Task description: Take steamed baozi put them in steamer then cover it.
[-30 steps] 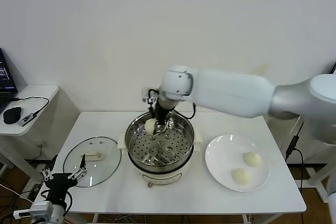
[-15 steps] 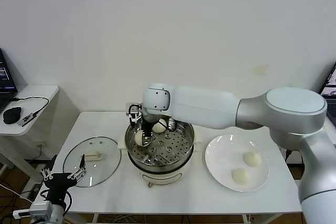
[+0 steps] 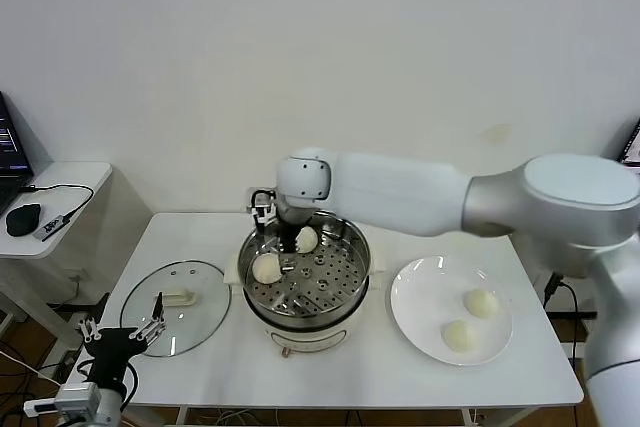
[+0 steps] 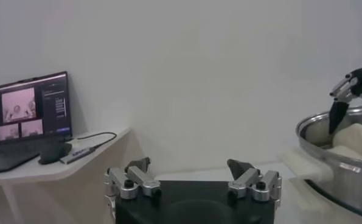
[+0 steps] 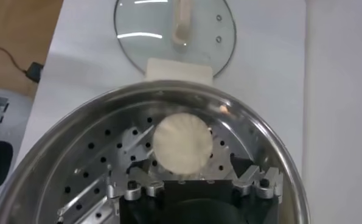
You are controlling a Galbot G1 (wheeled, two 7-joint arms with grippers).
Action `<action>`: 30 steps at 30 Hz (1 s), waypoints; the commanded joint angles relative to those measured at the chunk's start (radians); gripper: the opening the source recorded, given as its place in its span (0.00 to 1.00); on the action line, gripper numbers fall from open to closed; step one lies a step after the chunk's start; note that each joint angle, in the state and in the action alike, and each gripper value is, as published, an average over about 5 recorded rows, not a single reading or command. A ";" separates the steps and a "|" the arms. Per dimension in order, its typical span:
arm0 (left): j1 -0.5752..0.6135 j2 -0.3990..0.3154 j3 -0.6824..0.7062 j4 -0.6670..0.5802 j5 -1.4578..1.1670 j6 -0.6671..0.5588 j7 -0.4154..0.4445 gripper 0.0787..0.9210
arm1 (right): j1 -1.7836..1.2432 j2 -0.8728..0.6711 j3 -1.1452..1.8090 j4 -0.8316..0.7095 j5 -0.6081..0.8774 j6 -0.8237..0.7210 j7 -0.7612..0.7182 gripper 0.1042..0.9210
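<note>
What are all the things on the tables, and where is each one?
Steamed baozi: four, cream-white; two on the tray inside the steamer, two on the plate.
Steamer: one, shiny steel on a cream base; middle of the white table.
Cover: one, clear glass with a cream handle; flat on the table left of the steamer.
Plate: one, white; right of the steamer.
Laptop, mouse and cable: dark; on the side table at far left.
Left end effector: open, low by the table's front left corner.
Right end effector: open, above the bun at the steamer's left side.
</note>
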 commanded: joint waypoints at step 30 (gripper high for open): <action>0.030 -0.002 0.014 0.018 0.007 0.003 0.002 0.88 | -0.376 -0.900 0.231 0.418 -0.643 0.334 -0.238 0.88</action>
